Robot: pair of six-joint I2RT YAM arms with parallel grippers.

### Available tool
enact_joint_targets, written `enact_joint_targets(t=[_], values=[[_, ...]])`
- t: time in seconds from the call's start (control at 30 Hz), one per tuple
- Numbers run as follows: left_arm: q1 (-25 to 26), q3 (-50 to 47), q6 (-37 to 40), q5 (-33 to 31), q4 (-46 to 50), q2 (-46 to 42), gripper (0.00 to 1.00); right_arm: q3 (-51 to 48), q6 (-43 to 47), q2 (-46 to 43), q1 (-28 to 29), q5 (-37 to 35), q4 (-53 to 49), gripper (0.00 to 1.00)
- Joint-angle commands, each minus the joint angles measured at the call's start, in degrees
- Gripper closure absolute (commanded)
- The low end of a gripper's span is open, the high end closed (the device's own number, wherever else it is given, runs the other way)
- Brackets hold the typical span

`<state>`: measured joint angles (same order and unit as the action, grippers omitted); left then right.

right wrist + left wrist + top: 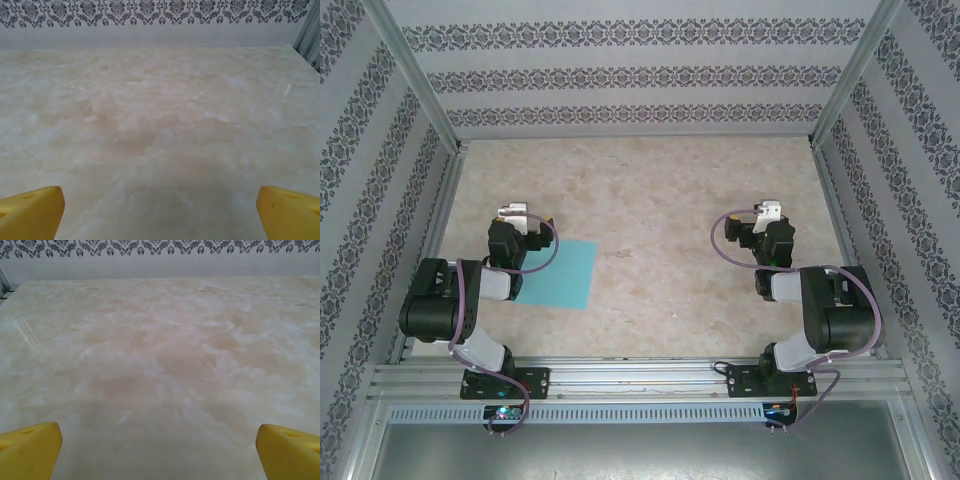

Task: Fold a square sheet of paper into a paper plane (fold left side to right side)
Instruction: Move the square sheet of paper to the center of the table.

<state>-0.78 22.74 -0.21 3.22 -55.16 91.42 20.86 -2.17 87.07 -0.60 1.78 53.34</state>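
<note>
Turquoise-blue square sheet of paper [563, 277] lying flat on the marbled beige tabletop [660, 190], left of centre and toward the near edge. Covered along its left side by the black left arm [450, 300], with the right and near edges lying bare.

Left claw [525, 218] just past the sheet's far left corner, pointing away from the bases. Seen from the left wrist as two yellow fingers [30, 450] spread wide to the bottom corners of the frame, gripping nothing, with pale stone-look surface between them.

Right claw [767, 216] over the right half of the tabletop, well apart from the paper. Gaping just as wide in the right wrist view, yellow fingers [31, 211] far apart and nothing held between.

Right arm [825, 310] folded back above its base, mirroring the left.

Grey walls [620, 70] with dark ornamental bands enclosing the workspace on three sides. Aluminium rail [640, 375] running across the near edge and carrying both bases. Purple cables [720, 240] looped beside each wrist.
</note>
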Motion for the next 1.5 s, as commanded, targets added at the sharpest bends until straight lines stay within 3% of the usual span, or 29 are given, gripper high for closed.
enact_joint_targets(t=[0.0, 1.17, 1.37, 1.47], values=[[-0.5, -0.7, -0.3, 0.2, 0.8, -0.3, 0.0, 0.8, -0.2, 0.6, 0.4, 0.1, 0.8, 0.02], [-0.5, -1.8, -0.4, -0.2, -0.8, -1.5, 0.0, 0.6, -0.6, -0.4, 0.0, 0.2, 0.7, 0.02], [-0.5, 0.1, -2.6, -3.9, 15.2, -18.2, 0.0, 0.1, -1.7, -13.9, 0.0, -2.1, -10.1, 0.02], [-0.5, 5.9, -9.4, -5.9, 29.3, -25.2, 0.0, 2.3, -5.4, -21.2, 0.0, -2.6, -21.9, 0.02]])
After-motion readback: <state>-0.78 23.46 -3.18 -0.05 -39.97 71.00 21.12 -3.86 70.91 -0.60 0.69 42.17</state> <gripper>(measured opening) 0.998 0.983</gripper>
